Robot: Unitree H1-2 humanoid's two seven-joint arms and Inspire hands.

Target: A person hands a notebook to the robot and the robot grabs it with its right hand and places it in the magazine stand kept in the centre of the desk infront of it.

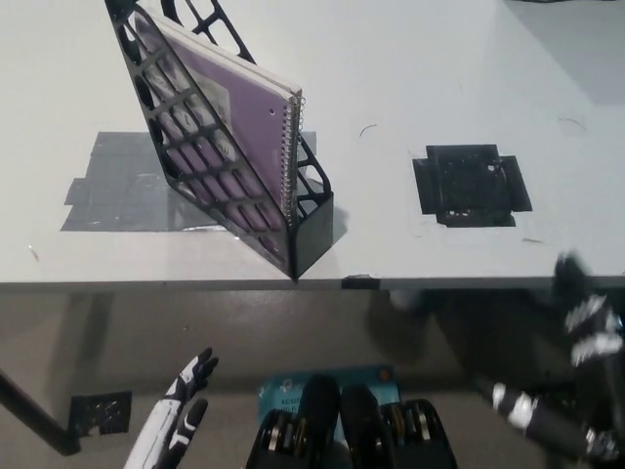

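So the purple spiral-bound notebook is sitting inside the black lattice-sided plastic magazine stand, spine with the wire coil facing the stand's open low front end. It leans along with the stand's slanted walls, which makes sense since the stand's side panels are what keep a floppy notebook from tipping over. Nothing is touching it, so I'd call the placing part of the job basically finished.

The stand itself is on the white desk, close to the near edge, parked over a grey taped patch that looks like a position marker. To the right of the stand, well apart from it, there's a black square patch stuck on the desk, probably another marker.

The black right hand is down below the desk edge, far to the right of the stand, and it's badly motion-blurred, so I honestly can't tell how its fingers are set. It's clearly not carrying the notebook though.

The white left hand rests below the desk edge, down and left of the stand, fingers spread and holding nothing, just out of the way.
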